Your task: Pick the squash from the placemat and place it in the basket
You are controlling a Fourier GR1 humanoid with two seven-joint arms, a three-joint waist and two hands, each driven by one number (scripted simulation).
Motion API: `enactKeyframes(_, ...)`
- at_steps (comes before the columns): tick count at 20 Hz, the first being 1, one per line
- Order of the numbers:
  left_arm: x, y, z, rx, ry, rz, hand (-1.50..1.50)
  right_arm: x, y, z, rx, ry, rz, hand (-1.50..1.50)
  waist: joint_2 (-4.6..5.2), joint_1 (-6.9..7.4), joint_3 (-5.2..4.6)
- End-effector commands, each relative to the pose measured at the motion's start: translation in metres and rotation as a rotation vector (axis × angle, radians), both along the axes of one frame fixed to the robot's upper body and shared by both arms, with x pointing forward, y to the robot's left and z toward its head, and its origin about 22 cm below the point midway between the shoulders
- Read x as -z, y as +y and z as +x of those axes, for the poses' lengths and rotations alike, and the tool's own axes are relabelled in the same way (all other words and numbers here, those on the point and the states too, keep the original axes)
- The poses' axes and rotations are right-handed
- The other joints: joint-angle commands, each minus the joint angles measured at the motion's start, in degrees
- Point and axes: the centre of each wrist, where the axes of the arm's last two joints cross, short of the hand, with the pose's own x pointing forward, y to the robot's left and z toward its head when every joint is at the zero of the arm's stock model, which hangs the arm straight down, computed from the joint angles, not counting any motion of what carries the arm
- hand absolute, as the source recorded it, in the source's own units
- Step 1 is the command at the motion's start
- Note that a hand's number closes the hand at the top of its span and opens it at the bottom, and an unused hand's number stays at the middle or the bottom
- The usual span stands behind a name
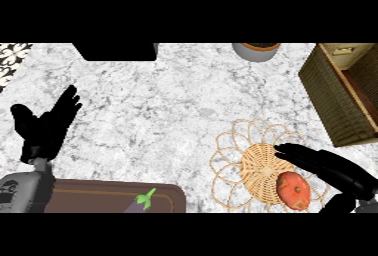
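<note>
On the woven placemat (235, 150) at lower right we see the orange squash (294, 190); our right hand (325, 167) lies over it, fingers straight; our left hand (46, 125) rests spread; the basket (325, 95) stands beyond.

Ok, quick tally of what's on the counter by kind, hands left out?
Produce: 2, squash, eggplant
Woven items: 2, placemat, basket
Boards: 1, cutting board
Pots: 1, grey pot
Dark boxes: 1, black block
Total: 7
</note>
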Motion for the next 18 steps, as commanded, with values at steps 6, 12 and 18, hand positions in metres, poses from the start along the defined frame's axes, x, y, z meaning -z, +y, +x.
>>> enactKeyframes(6,-0.007,0.001,-0.001,0.005,-0.014,-0.010,0.00,0.027,0.021,-0.006,-0.074,-0.023,-0.063,1.50,0.00,0.12,0.02)
enactKeyframes(12,-0.026,0.011,-0.001,0.010,0.004,0.014,0.00,0.030,0.013,-0.002,-0.111,-0.062,-0.104,1.50,-0.03,0.15,0.03)
enactKeyframes(18,-0.020,0.009,0.001,0.011,-0.019,0.016,0.00,0.051,0.039,-0.007,-0.130,-0.065,-0.129,1.50,0.01,0.22,0.03)
